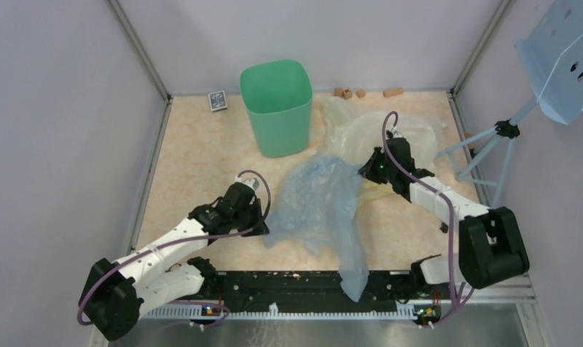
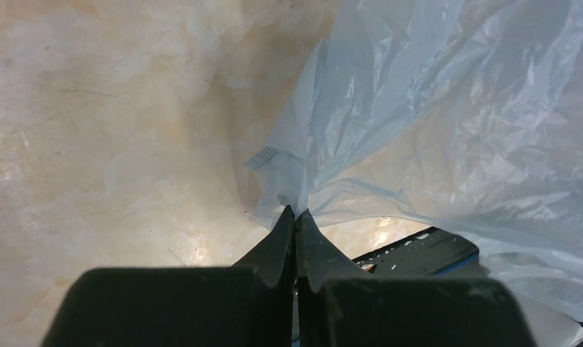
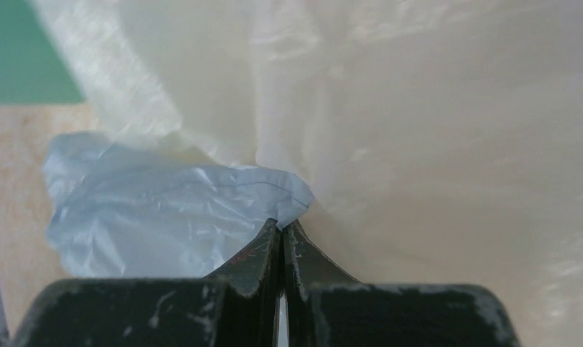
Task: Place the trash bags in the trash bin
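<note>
Pale blue trash bag (image 1: 319, 199) pinched at two edges, trash bin (image 1: 276, 108) apart at 12 o'clock.
The bag lies crumpled mid-table (image 1: 194, 166), its tail draping over the 6 o'clock edge, with bare table toward the bin. The left claw (image 2: 295, 215) is closed tight on its 9 o'clock edge, the right claw (image 3: 281, 225) on its 2 o'clock corner, against the cream bag (image 1: 415, 130).
</note>
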`<control>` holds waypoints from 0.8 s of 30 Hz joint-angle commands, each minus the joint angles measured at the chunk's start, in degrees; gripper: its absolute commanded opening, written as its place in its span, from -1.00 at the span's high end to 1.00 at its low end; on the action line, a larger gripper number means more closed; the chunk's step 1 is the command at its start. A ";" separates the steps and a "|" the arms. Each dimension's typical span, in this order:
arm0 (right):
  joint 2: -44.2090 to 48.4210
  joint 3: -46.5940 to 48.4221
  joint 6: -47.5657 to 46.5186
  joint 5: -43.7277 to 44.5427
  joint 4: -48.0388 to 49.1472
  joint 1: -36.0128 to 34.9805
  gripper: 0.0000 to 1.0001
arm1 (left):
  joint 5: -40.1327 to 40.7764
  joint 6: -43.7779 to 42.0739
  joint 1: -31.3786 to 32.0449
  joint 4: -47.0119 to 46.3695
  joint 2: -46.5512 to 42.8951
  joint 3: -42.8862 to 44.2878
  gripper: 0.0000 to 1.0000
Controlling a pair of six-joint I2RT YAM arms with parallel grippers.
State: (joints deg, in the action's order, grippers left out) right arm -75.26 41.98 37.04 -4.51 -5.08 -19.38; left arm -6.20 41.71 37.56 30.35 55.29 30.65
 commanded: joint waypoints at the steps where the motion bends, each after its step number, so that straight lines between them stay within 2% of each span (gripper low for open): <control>1: -7.02 4.00 1.09 4.31 6.12 4.84 1.00 | -3.35 0.89 0.05 -8.00 1.99 -0.42 1.00; 3: -12.26 8.17 0.53 6.24 6.28 5.65 1.00 | -6.31 1.49 0.06 -13.83 4.62 -1.20 1.00; 6: -19.72 14.43 0.85 7.21 7.51 7.39 1.00 | -6.62 1.46 0.15 -20.63 9.44 -0.15 1.00; 12: -35.10 31.21 2.68 7.51 6.53 13.00 1.00 | -3.05 -2.07 0.07 -26.15 21.54 9.01 1.00; 15: -40.62 38.98 2.96 10.42 3.38 15.59 1.00 | -4.03 -4.34 0.06 -28.89 29.76 15.25 1.00; 18: -43.55 43.43 4.06 13.71 1.64 18.96 1.00 | -6.68 -5.66 0.08 -29.95 38.69 22.56 1.00; 20: -43.59 44.69 3.83 12.82 2.45 21.78 1.00 | -8.95 -6.15 0.12 -31.36 42.83 26.99 1.00; 24: -39.87 45.05 -1.16 9.58 2.48 21.62 1.00 | -8.28 -6.48 0.06 -30.97 44.04 29.65 1.00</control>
State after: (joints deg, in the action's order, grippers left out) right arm -118.98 84.27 39.40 5.89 -3.05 2.07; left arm -13.28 37.19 37.56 1.83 99.63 57.60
